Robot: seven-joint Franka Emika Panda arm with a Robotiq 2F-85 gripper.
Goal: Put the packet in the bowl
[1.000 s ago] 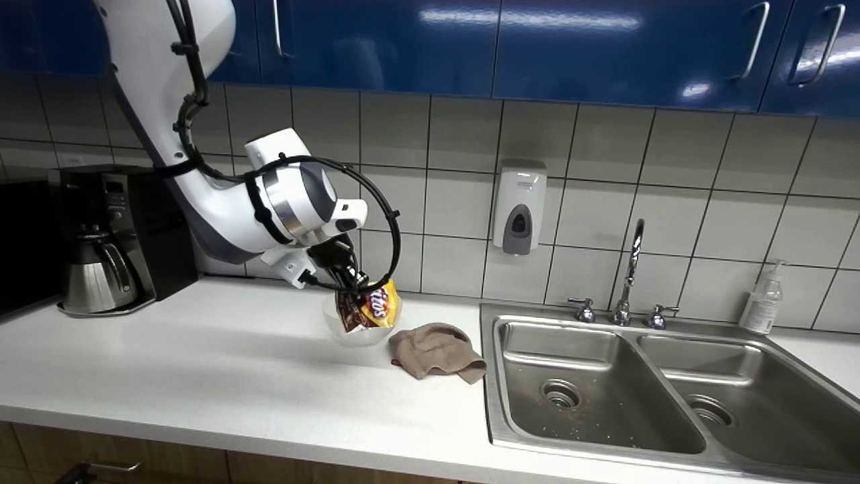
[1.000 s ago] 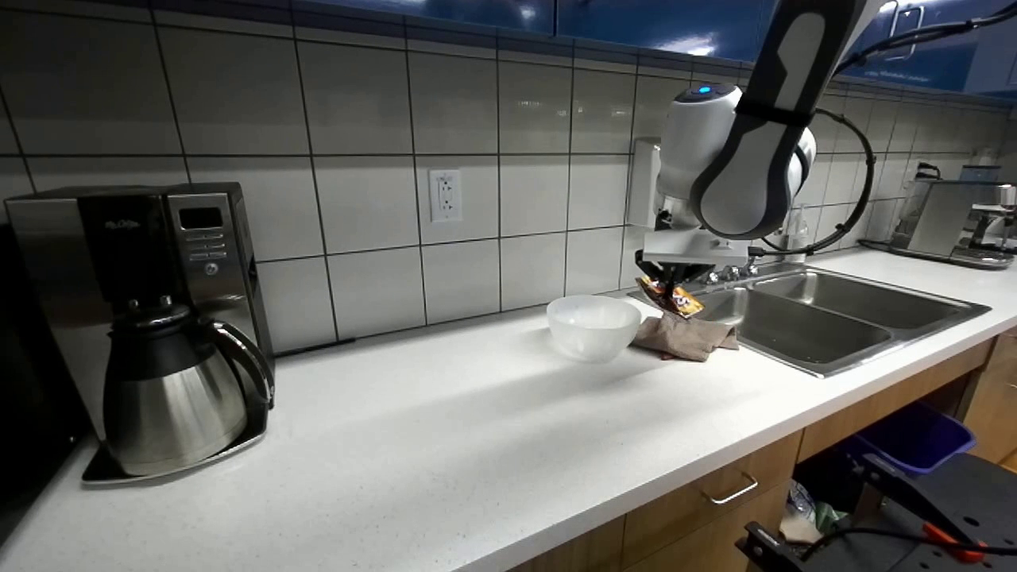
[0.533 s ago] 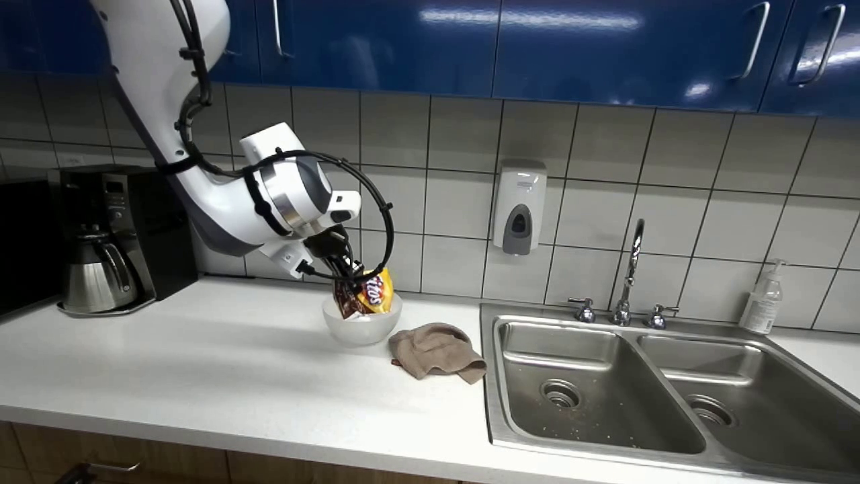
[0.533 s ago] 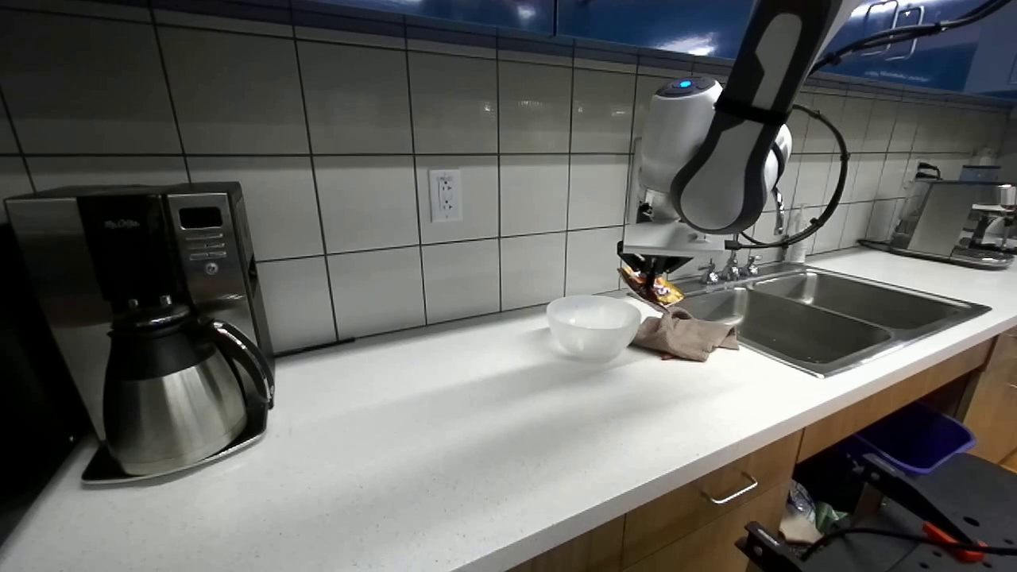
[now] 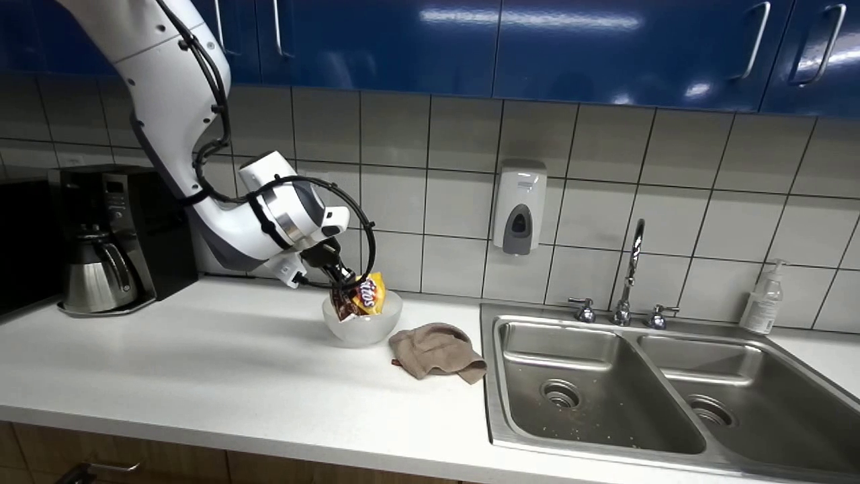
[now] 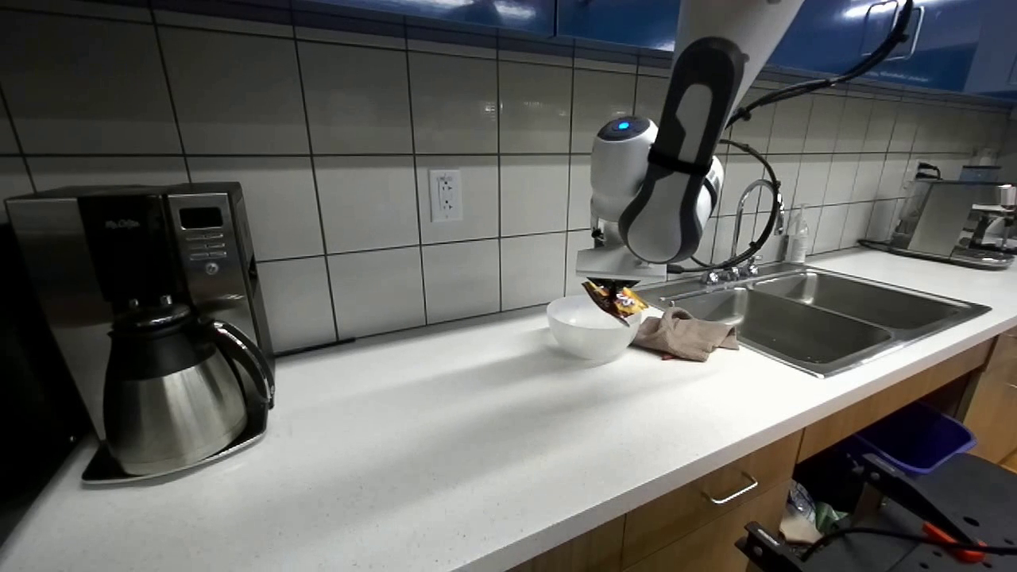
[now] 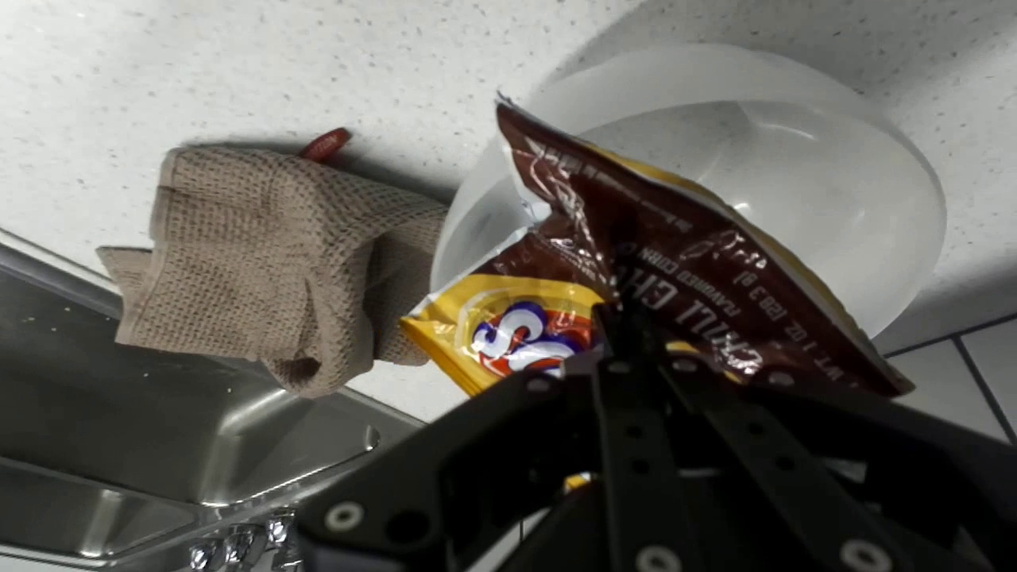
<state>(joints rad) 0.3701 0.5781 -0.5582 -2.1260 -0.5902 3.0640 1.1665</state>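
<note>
The packet is yellow and dark brown with red and purple lettering; it shows in both exterior views (image 5: 369, 294) (image 6: 629, 301) and the wrist view (image 7: 699, 254). My gripper (image 7: 632, 322) is shut on it and pinches its middle, so the packet folds and spreads to both sides. The bowl is frosted and translucent, standing on the counter in both exterior views (image 5: 366, 331) (image 6: 580, 334). The packet hangs at the bowl's towel-side rim, its lower part overlapping the rim in view. In the wrist view the packet hides part of the bowl (image 7: 826, 183). The fingertips are partly hidden by the packet.
A crumpled brown towel (image 5: 437, 349) lies beside the bowl, between it and the steel double sink (image 5: 494, 376). A tiled wall (image 6: 532, 270) stands close behind the bowl. A coffee maker with a steel carafe (image 6: 171, 389) stands farther along the counter.
My gripper has carried the packet to the bowl's rim. It rose slightly, then came lower. The bowl and towel have not moved.
</note>
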